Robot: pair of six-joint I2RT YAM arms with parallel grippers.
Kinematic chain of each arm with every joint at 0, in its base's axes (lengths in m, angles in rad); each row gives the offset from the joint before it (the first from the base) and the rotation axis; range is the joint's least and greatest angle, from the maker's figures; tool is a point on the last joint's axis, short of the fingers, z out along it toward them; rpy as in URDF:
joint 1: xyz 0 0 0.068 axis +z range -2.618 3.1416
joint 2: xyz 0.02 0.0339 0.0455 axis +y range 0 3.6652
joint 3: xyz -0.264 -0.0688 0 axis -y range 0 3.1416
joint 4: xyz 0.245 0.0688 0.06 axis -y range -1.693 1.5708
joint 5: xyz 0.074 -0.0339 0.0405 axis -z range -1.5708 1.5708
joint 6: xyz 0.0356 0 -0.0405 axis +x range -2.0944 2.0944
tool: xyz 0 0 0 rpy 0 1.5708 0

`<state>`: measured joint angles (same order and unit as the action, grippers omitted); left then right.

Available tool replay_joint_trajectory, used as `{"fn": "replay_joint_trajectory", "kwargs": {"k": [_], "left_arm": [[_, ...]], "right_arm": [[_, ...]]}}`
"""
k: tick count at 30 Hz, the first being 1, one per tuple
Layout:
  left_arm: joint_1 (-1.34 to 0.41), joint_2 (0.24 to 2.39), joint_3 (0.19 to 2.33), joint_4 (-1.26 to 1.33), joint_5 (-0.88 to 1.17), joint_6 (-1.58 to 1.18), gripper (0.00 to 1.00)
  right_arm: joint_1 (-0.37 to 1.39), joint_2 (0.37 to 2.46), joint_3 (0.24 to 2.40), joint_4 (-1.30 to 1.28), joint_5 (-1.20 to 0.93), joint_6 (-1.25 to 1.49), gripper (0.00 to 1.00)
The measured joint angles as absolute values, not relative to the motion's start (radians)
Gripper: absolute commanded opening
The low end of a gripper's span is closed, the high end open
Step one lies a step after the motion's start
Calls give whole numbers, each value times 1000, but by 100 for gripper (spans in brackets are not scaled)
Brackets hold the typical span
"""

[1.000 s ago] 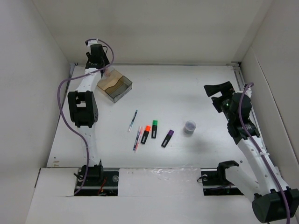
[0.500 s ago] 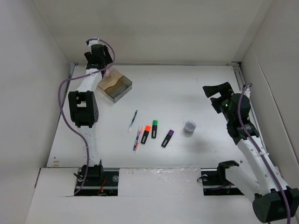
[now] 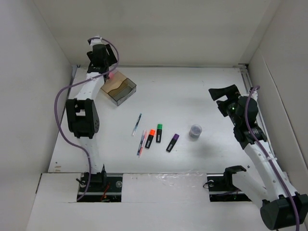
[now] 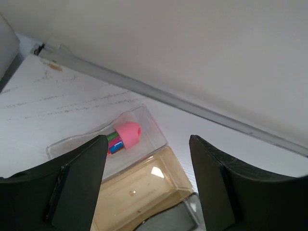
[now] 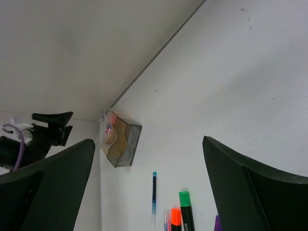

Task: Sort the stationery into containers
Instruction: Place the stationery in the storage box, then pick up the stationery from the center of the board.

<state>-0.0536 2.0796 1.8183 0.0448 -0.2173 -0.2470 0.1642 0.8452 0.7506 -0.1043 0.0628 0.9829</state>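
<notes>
Your left gripper (image 4: 147, 144) is hanging above the box's (image 3: 127, 93) far edge, fingers spread and empty. The right gripper (image 5: 148, 142) is gaping too, well apart from the box. Pens (image 3: 137, 124) and highlighters (image 3: 159, 133) are lying on the base side of the box. They're likely light, slick and prone to rolling, so pinch mid-barrel.

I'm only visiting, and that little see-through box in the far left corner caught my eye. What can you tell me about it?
The box is small, square and low-walled, seemingly clear plastic, split into three by dividers. One compartment looks tan and holds only specks. Another is clear and holds a pink-topped multicolour pen lying on its side. The box sits flat in the far left corner of the white table, with nothing gripping it.
</notes>
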Motion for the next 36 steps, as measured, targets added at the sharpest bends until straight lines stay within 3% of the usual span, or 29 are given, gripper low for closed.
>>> {"fn": "replay_joint_trajectory", "kwargs": {"k": [3, 8, 9, 12, 13, 15, 16, 18, 19, 22, 27, 36], "left_arm": [[-60, 1962, 1736, 81, -191, -277, 52], [-138, 1779, 1576, 180, -156, -296, 47], [-170, 1756, 1543, 204, -152, -292, 47], [-316, 1716, 1432, 274, -129, -287, 51], [-372, 1715, 1397, 298, -109, -287, 56], [-473, 1718, 1320, 327, -62, -286, 65], [-524, 1720, 1283, 334, -44, -283, 69], [-627, 1726, 1226, 329, -37, -271, 77], [-668, 1732, 1214, 323, -36, -262, 78], [-816, 1752, 1209, 309, -76, -227, 81], [-979, 1789, 1216, 309, -137, -188, 84], [-1025, 1964, 1292, 244, -159, -158, 86]], "right_arm": [[164, 844, 751, -104, 63, 982, 92], [165, 828, 751, -104, 64, 974, 39], [165, 823, 751, -104, 64, 974, 24], [165, 815, 751, -104, 72, 974, 16], [165, 814, 751, -105, 76, 975, 16], [165, 814, 751, -108, 97, 976, 25], [165, 814, 751, -113, 110, 979, 42], [165, 810, 751, -141, 148, 986, 62], [165, 804, 751, -157, 170, 989, 81], [165, 764, 752, -194, 237, 999, 97], [165, 666, 752, -214, 314, 1007, 99], [165, 656, 752, -233, 360, 1017, 99]]}}
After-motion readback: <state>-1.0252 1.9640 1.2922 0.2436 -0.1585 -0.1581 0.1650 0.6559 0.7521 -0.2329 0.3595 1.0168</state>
